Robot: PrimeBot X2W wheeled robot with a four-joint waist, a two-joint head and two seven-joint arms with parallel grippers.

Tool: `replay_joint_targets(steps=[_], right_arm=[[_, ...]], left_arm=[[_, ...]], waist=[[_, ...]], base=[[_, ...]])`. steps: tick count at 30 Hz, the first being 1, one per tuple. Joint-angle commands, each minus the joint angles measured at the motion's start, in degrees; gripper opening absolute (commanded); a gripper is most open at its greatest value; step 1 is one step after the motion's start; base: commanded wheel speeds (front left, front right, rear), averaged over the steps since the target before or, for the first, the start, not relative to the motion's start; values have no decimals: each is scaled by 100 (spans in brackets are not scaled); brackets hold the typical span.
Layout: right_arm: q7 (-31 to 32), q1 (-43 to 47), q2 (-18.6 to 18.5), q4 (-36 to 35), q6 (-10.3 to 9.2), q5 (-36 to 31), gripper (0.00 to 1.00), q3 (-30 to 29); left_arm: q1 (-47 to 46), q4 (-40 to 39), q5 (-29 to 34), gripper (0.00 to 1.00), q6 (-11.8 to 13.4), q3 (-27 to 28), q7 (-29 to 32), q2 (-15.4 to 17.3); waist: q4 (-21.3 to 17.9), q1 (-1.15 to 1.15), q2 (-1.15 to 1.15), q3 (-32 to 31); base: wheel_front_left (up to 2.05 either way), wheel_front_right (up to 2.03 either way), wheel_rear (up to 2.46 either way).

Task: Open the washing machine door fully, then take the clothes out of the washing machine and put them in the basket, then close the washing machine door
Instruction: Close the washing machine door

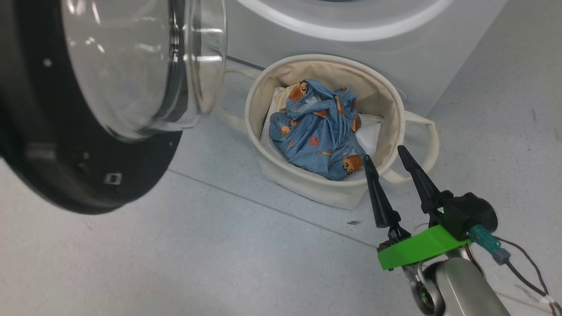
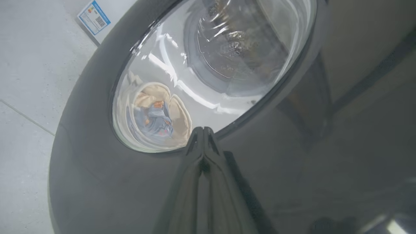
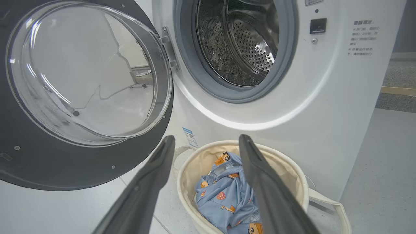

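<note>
Over pale grey floor tiles point(image 1: 219, 245), the round black-rimmed glass washing machine door point(image 1: 57, 175) hangs open at left, the left tool point(image 2: 203, 130), fingers pressed together, at its outer face, nearest for closing, while rightward the cream canvas basket point(image 1: 316, 188) holds the blue bear-print clothes point(image 1: 316, 131) beside the wide-apart, empty right tool point(image 1: 384, 153).

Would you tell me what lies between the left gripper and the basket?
The washing machine door: in the left wrist view, the left gripper points at its dark rim, and the basket shows through its glass.
</note>
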Motion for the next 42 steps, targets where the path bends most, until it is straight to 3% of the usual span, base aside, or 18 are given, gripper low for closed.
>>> replay_joint_targets(steps=[1,7,17,29,42], right_arm=[[-70,-79,41,-192,6,55,100,155],[-70,-73,41,-220,6,206,100,119],[-70,-75,41,-300,6,368,100,80],[-70,-164,41,-464,6,593,100,-60],[-70,-228,41,-627,6,831,100,-166]], left_arm=[[22,-466,42,0,11,137,73,239],[516,-1648,-113,0,120,-33,155,-168],[808,-2542,98,0,160,-221,-132,-534],[429,-2582,561,0,163,-487,-306,-559],[-232,-1963,1416,0,-174,-653,-891,-491]], waist=[[-73,0,0,-48],[-353,0,0,-171],[-834,0,0,-215],[-1611,0,0,75],[-2399,0,0,432]], base=[[0,0,0],[0,0,0],[0,0,0],[0,0,0],[0,0,0]])
